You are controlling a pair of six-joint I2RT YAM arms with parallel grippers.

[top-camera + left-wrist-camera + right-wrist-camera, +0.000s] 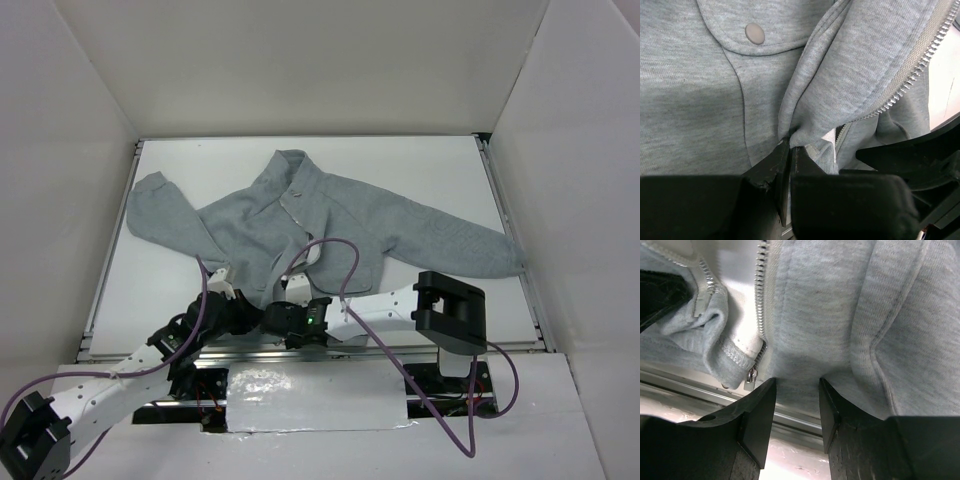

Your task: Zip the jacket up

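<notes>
Grey fleece jacket [340, 215], hem clamped by left gripper [789, 147]; right gripper [796, 385] parted beside small metal zipper pull [750, 377]; might pinch fabric instead.

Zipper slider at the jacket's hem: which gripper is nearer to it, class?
Right. The right gripper sits just beside the zipper slider, jaws apart. The left gripper pinches the jacket at its hem, farther off.

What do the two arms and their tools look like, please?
The left arm and right arm have white links, black joints and looping purple cables. The left tool and right tool have matte black, wedge-shaped fingers.
</notes>
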